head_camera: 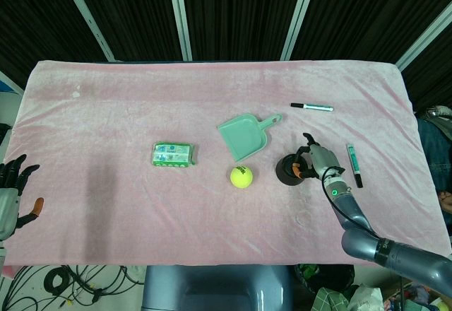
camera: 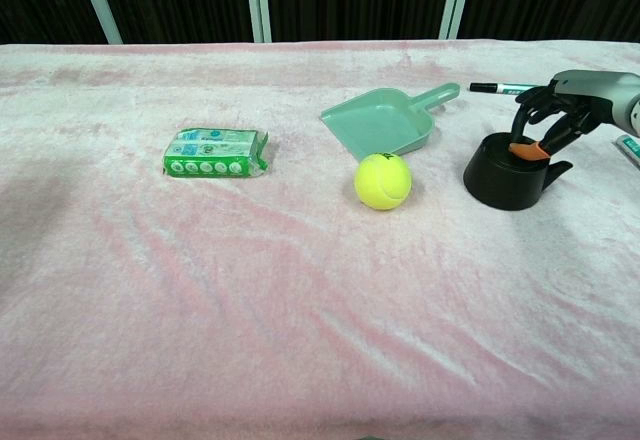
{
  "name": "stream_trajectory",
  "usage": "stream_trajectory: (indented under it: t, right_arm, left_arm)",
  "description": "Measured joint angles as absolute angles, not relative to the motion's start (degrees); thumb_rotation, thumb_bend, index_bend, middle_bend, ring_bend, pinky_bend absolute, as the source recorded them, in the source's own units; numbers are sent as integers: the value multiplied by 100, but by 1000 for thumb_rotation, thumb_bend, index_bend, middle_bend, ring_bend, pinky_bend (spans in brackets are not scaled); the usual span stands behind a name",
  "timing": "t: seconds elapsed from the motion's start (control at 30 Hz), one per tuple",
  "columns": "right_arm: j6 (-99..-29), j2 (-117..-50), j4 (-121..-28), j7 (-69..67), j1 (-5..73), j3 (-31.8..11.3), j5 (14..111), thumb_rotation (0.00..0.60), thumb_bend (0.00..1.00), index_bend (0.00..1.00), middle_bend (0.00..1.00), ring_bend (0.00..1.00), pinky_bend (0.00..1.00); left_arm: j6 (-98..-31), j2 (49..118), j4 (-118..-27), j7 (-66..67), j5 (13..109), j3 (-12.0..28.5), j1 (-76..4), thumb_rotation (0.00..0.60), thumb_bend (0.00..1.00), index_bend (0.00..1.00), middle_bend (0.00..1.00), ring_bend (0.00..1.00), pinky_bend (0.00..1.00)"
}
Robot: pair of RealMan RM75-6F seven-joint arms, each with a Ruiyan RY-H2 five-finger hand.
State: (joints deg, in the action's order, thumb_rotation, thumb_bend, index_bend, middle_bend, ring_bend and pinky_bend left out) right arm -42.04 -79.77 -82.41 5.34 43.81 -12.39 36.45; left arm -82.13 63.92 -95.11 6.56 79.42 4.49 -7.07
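- Right hand (camera: 560, 110): fingers curled around the knob of the black teapot's (camera: 506, 174) lid; teapot sits right of the ball (camera: 383, 181).
- Left hand (head_camera: 13, 191): fingers spread, holding nothing, at the table's (head_camera: 106, 113) left edge.
- Nearby: dustpan (camera: 385, 123), green pack (camera: 214, 152), two markers (head_camera: 311, 106) (head_camera: 354, 164).
- Pack lettering unreadable.

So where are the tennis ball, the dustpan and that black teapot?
tennis ball (camera: 383, 181): chest view, middle of the ball.
dustpan (camera: 383, 126): chest view, flat scoop.
black teapot (camera: 505, 184): chest view, front wall.

Pink-covered table (head_camera: 141, 99), dark curtained wall (head_camera: 233, 7)
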Motion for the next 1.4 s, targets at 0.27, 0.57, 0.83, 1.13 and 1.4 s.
stream_trajectory:
  t: [0.27,0.57,0.83,1.13,1.4]
  right_arm:
    - [-4164,-7973,-8219,530,4378,-1193,3785,600,254,287,5,118,178]
    - [-4277,-7843,-8326,519,4338,-1207,3977,600,7,8,0,93,173]
    - [-4445,-7339,-8911,247,4160,-1382,4293,600,0,0,0,89,168]
    - [-5518,-6378,-10037,-245,3328,-1493,5469,600,54,0,0,90,168]
    - [-7623,-5896,-10565,270,1811,-507,7467,600,84,0,0,90,168]
  left_arm:
    - [-8207,6390,-9507,651,7939,449,-708,600,386,159,3,0,0]
    - [-8200,6389,-9503,665,7927,451,-711,600,386,159,3,0,0]
    - [-8226,6392,-9499,713,7926,446,-697,600,386,159,3,0,0]
    - [-8306,6410,-9517,727,7953,448,-670,600,386,159,3,0,0]
    - [-8346,6429,-9555,701,7999,442,-656,600,386,160,3,0,0]
